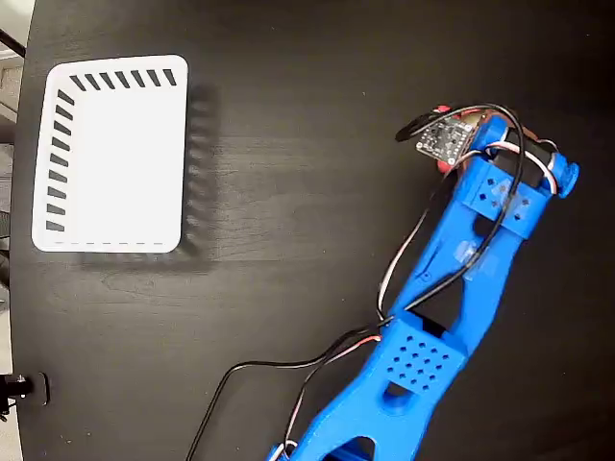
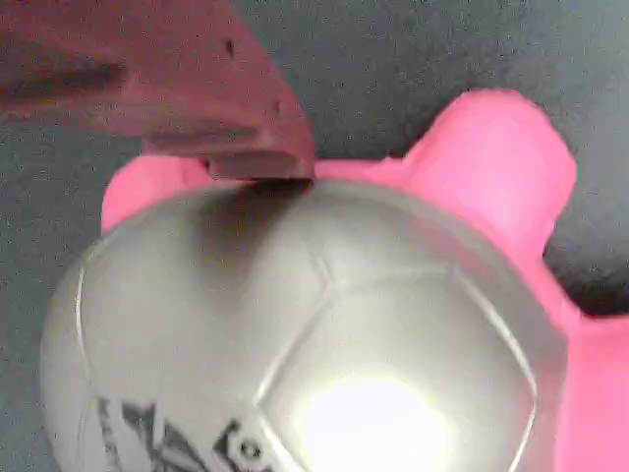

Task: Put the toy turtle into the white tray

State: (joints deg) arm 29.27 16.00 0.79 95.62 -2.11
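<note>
In the fixed view the white tray (image 1: 117, 163) lies at the table's upper left, with nothing in it. Far to the right, the blue arm ends in my gripper (image 1: 445, 142), which is covered from above by a small circuit board. Only red bits of the toy turtle (image 1: 443, 164) peek out beside that board. The wrist view is filled by the turtle's shiny domed shell (image 2: 324, 334) with its dark printed mark and pink legs (image 2: 496, 157). One pinkish finger (image 2: 197, 98) comes in from the top left, its tip touching the shell's edge. The other finger is out of sight.
The blue arm (image 1: 423, 355) runs from the bottom centre up to the right, trailing black and white cables (image 1: 269, 365). The dark table's edge (image 1: 17, 288) runs down the left side, close to the tray. A small dark fitting (image 1: 24, 388) sits at that edge.
</note>
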